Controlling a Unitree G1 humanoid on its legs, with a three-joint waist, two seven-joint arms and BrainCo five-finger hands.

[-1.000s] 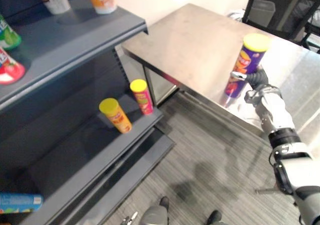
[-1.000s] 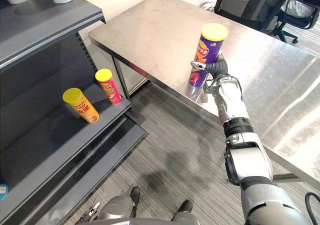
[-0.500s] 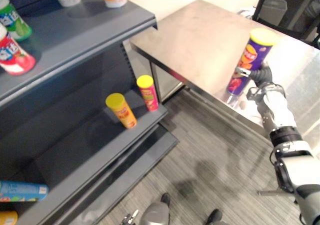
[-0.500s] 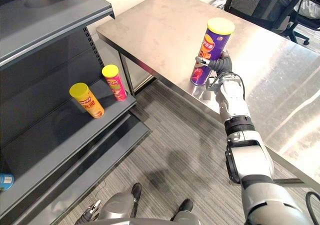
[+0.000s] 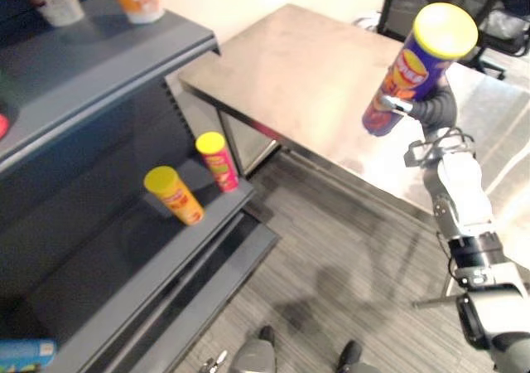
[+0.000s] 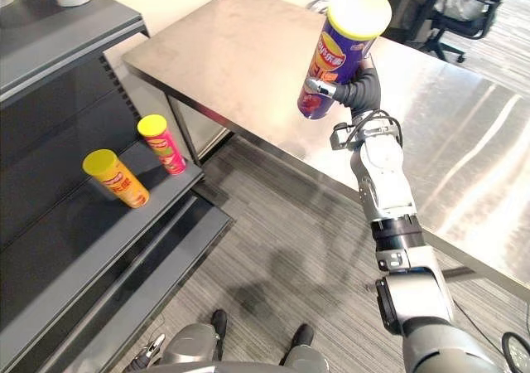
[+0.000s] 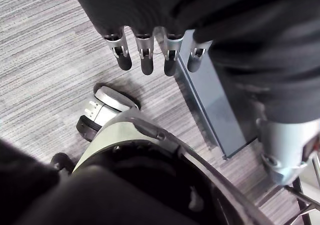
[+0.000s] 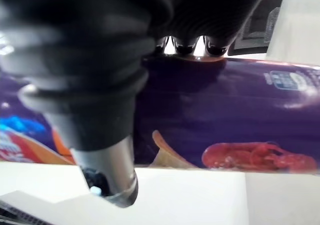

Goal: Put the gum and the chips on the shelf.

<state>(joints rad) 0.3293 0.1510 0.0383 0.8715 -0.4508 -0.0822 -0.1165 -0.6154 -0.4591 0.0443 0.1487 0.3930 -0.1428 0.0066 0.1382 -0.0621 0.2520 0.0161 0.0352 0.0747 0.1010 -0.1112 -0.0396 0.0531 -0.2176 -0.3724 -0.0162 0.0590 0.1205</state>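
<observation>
No legible print on the purple chips can [image 6: 335,54]

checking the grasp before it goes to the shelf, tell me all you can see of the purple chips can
The purple chips can is a tall glossy tube with a yellow lid on top and pictures of chips and a red lobster on its wall. The right hand is curled round its lower half. It is tilted and looks lifted clear of the steel table.

Head stereo pair down over shelf [image 5: 108,257] and table [image 5: 290,70]; wrist views close-up.
</observation>
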